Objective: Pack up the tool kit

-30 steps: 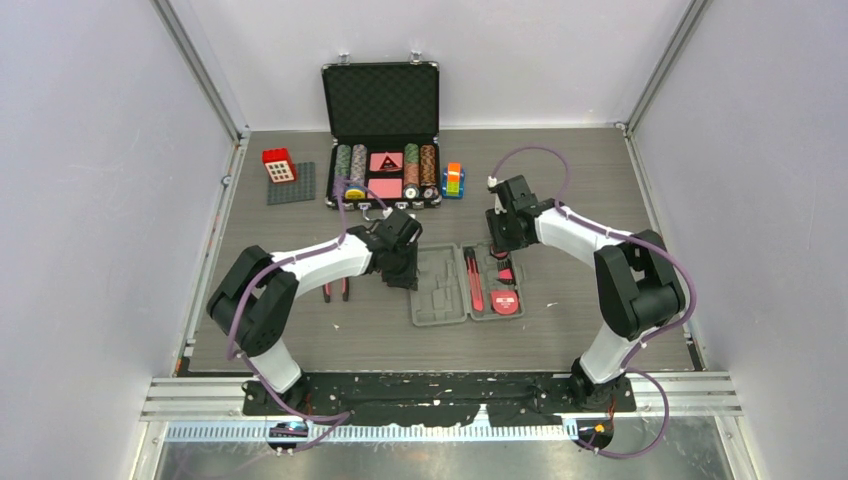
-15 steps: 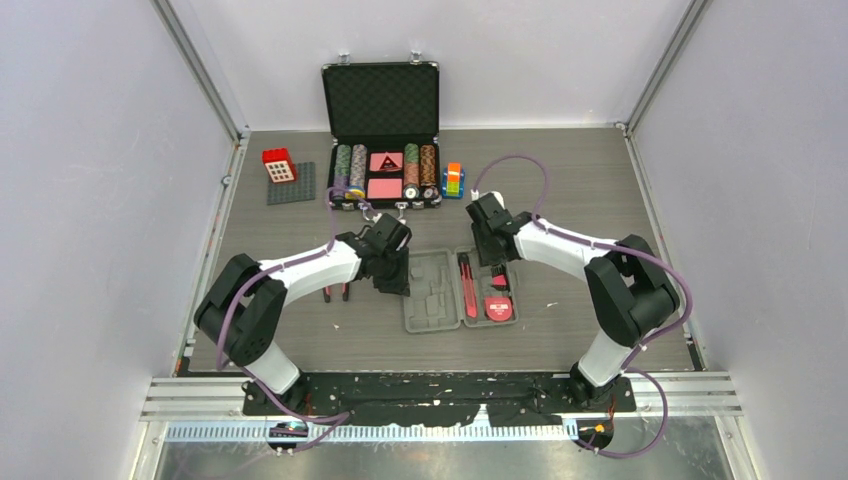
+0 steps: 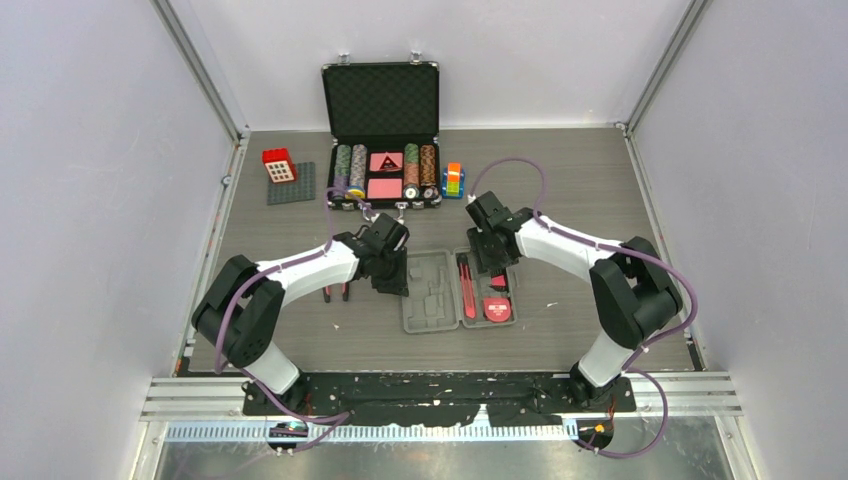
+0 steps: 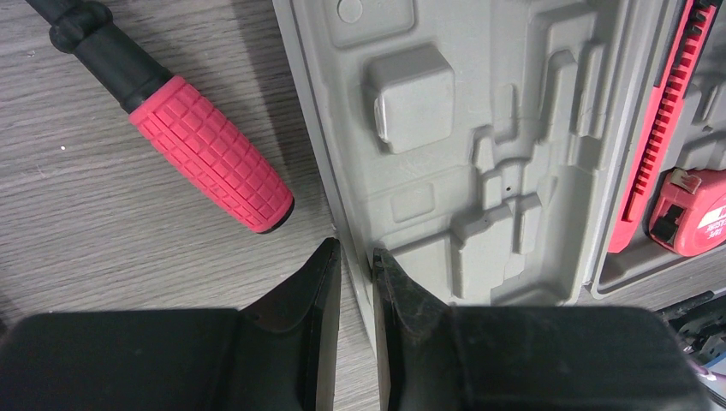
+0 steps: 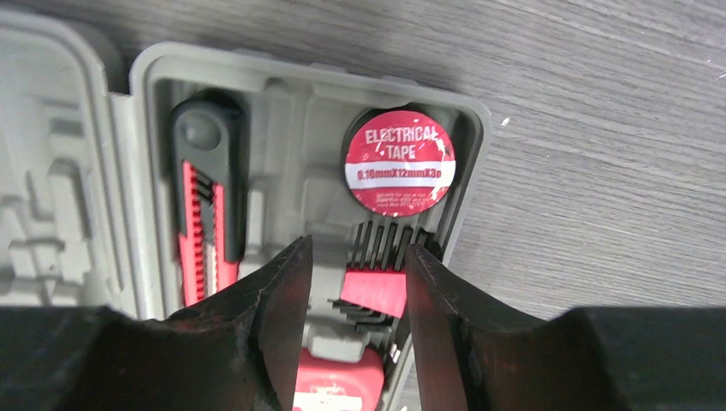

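Your grey case (image 3: 430, 292) has slid a little to the left since a moment ago. Your left gripper (image 4: 355, 255) is pinched shut on the case's rim, likely to hold it steady, with the screwdriver handle (image 4: 210, 158) just outside the fingers. Your right gripper (image 5: 358, 250) hangs open over the packed half, a red-and-black tool (image 5: 375, 291) between its fingers and the tape roll (image 5: 396, 163) just past the tips.

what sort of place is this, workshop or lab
Likely a robot lab cell: plain white walls, two white-and-black robot arms mounted on a frame at the front of a grey wood-grain table, an open grey plastic tool case.
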{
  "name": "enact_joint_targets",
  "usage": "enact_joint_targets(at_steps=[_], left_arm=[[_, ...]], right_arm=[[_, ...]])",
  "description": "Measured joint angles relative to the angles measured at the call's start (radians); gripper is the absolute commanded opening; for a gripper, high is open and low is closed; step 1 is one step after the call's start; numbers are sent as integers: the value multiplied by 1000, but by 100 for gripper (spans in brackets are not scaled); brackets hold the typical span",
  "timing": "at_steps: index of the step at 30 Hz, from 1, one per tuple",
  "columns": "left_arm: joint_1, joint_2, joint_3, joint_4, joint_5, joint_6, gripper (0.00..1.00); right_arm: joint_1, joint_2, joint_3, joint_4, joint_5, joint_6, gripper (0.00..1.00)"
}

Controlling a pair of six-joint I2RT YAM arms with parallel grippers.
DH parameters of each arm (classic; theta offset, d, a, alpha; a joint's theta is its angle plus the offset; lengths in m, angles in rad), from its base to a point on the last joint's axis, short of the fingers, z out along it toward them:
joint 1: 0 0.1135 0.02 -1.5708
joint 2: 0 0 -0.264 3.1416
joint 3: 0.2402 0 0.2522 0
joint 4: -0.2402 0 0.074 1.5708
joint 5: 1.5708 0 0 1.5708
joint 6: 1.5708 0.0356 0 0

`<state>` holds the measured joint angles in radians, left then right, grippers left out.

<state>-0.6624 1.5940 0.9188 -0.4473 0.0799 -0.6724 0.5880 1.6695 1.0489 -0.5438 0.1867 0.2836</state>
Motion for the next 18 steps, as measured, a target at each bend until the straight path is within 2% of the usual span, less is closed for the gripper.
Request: enact_joint_targets(at_steps=[3, 8, 14, 18], left_arm=[[0, 0, 0, 0, 0, 0, 21], [0, 0, 0, 0, 0, 0, 21], [0, 0, 0, 0, 0, 1, 22], [0, 0, 0, -1, 0, 3, 29]], right_arm=[[-2, -5, 51, -74, -24, -40, 50], [-31, -34, 107, -100, -33, -103, 37], [-65, -42, 102, -108, -43, -137, 31], [-66, -30, 90, -95, -58, -147, 30]])
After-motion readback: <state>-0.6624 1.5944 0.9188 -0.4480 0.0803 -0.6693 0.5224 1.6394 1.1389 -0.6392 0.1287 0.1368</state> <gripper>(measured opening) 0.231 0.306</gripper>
